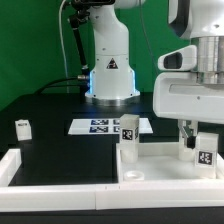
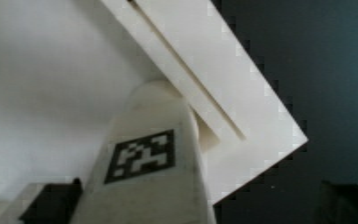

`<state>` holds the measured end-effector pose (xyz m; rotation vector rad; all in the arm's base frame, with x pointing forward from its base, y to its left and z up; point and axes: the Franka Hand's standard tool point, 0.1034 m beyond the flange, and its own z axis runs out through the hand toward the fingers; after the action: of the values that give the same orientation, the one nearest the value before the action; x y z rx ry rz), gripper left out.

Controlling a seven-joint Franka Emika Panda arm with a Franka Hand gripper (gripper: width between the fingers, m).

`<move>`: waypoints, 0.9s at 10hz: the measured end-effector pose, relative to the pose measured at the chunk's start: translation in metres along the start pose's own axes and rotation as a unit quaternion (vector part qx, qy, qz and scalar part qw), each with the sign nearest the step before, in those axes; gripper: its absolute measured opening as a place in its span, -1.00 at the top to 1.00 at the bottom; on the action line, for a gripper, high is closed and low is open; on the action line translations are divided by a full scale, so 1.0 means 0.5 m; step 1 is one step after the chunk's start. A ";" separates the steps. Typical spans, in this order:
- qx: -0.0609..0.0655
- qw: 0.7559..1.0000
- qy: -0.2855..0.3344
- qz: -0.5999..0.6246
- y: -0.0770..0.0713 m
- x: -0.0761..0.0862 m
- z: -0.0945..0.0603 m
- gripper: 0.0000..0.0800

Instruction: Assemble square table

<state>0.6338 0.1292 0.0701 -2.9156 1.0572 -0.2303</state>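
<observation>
The square table's white slab (image 1: 160,166) lies at the exterior view's right. One tagged white leg (image 1: 128,137) stands upright on it. A second tagged leg (image 1: 204,154) stands at the slab's right corner, between the fingers of my gripper (image 1: 201,148). In the wrist view this leg (image 2: 151,160) fills only the left part of the space between my fingertips (image 2: 48,203). One dark finger lies beside it and the other stands apart from it, so the gripper (image 2: 197,206) is open around the leg. The slab (image 2: 51,80) shows behind it. A third leg (image 1: 22,127) stands on the black table at the left.
The marker board (image 1: 100,125) lies flat behind the slab, in front of the robot base (image 1: 110,70). Long white border rails (image 1: 50,180) run along the front and left; one rail (image 2: 202,70) crosses the wrist view.
</observation>
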 end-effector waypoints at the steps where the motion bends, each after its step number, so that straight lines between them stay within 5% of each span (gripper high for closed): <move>1: 0.000 1.000 0.000 -0.001 0.000 0.000 0.000 -0.32; 3: -0.008 0.999 -0.004 0.044 0.015 0.002 0.004 0.28; 9: -0.006 0.965 -0.009 0.261 0.021 0.006 0.006 0.27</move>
<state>0.6297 0.1192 0.0667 -2.5163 1.7642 -0.1754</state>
